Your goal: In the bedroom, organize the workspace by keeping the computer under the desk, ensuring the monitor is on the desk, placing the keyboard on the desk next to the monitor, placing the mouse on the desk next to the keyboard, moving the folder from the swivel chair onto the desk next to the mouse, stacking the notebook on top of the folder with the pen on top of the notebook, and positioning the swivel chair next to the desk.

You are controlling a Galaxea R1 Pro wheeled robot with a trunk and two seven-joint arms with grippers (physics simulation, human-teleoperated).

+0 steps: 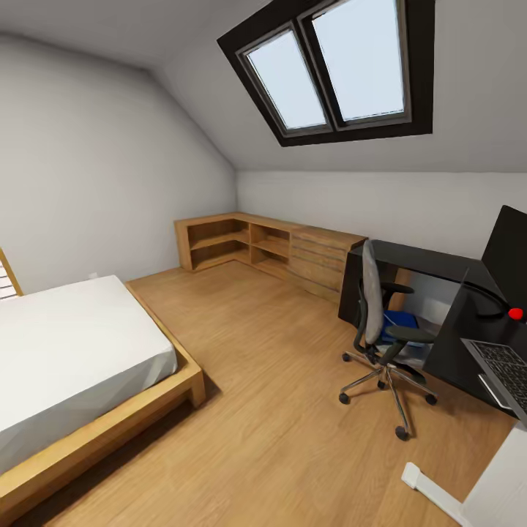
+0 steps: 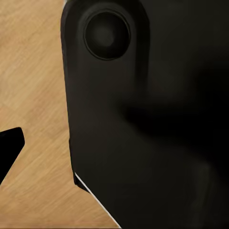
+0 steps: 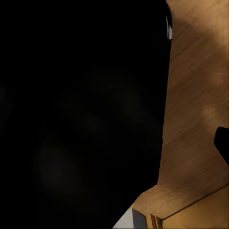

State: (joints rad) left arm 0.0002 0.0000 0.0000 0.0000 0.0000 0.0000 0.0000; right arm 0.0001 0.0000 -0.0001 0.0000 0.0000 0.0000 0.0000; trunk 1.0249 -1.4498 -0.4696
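1. Presently: folder (image 1: pixel 401 320) lies on swivel chair (image 1: pixel 375 307) seat, chair beside desk surface (image 1: pixel 421 260); keyboard (image 1: pixel 506 369) on it near monitor (image 1: pixel 506 252).
2. Hand state, both arms: cannot tell.
3. Approach chair's open side w/ base squared before reaching.

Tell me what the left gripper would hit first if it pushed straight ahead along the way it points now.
Probably the wooden floor, the only surface showing ahead in the left wrist view beside a dark robot part; depth is unclear, and the fingers cannot be made out.
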